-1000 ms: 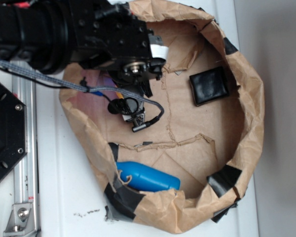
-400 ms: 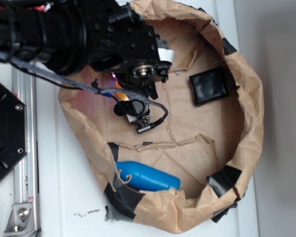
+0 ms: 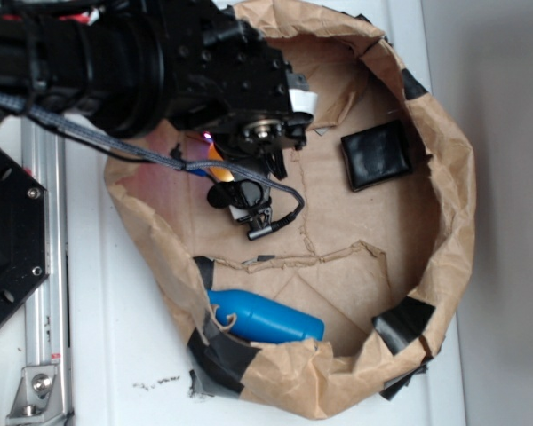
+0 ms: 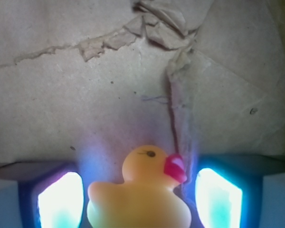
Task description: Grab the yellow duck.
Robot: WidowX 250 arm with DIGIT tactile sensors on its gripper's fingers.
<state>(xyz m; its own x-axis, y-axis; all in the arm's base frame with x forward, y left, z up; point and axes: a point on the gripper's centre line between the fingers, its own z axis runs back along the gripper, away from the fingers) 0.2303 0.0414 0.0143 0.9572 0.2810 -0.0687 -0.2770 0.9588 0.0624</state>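
In the wrist view the yellow duck (image 4: 140,194) sits at 6 o'clock of the picture, upright, its red beak pointing toward 3 o'clock. It stands between the two glowing fingers (image 4: 59,199) of the pincer (image 4: 138,202), one at 8 o'clock and one at 4 o'clock. A narrow gap shows on each side of the duck, so the pincer is spread apart and not pressing the toy. Under the duck lies torn brown paper (image 4: 85,95), with a ragged tear running toward 12 o'clock.

From the exterior view the black arm (image 3: 160,71) reaches in from 10 o'clock into a brown paper ring (image 3: 453,204) on the white surface (image 3: 124,355). Only a sliver of orange (image 3: 214,151) shows beneath the arm there. A blue bottle (image 3: 266,318) lies at 6 o'clock inside the ring, and a black square pad (image 3: 377,154) at 2 o'clock, both well apart from the pincer.
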